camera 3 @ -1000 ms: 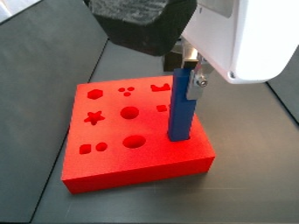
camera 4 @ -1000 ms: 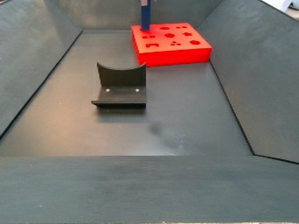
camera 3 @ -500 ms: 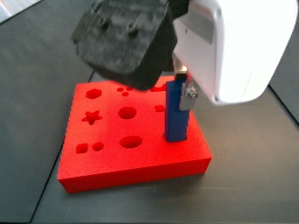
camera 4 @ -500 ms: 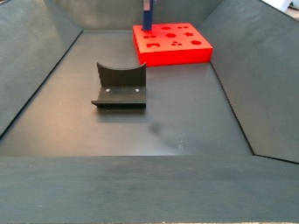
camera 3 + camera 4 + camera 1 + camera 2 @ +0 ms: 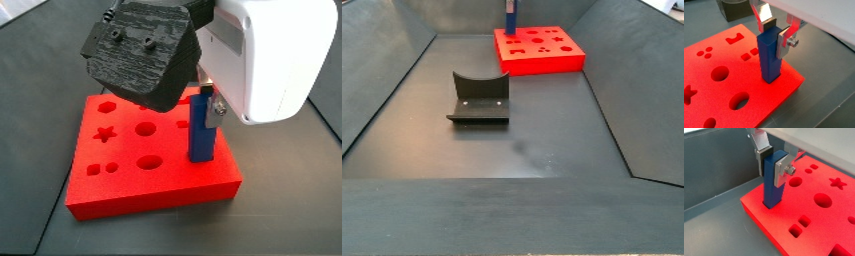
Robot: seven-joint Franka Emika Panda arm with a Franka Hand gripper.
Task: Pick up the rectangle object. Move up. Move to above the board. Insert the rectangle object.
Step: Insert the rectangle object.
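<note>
Our gripper [image 5: 776, 31] clasps the rectangle object [image 5: 769, 57] upright in the board [image 5: 724, 75]; the dark U-shaped block [image 5: 478, 98] sits well apart on the grey floor [image 5: 516, 150].

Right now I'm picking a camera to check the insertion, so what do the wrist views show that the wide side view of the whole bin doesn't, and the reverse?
The wrist views show close up the gripper, its silver fingers on either side of the blue rectangle object's top, and the bar's lower end sunk into a slot in the red board. Only the wide side view shows the whole dark grey U-shaped block on the bin floor, apart from the board. Both show the bar standing upright in the board.
</note>
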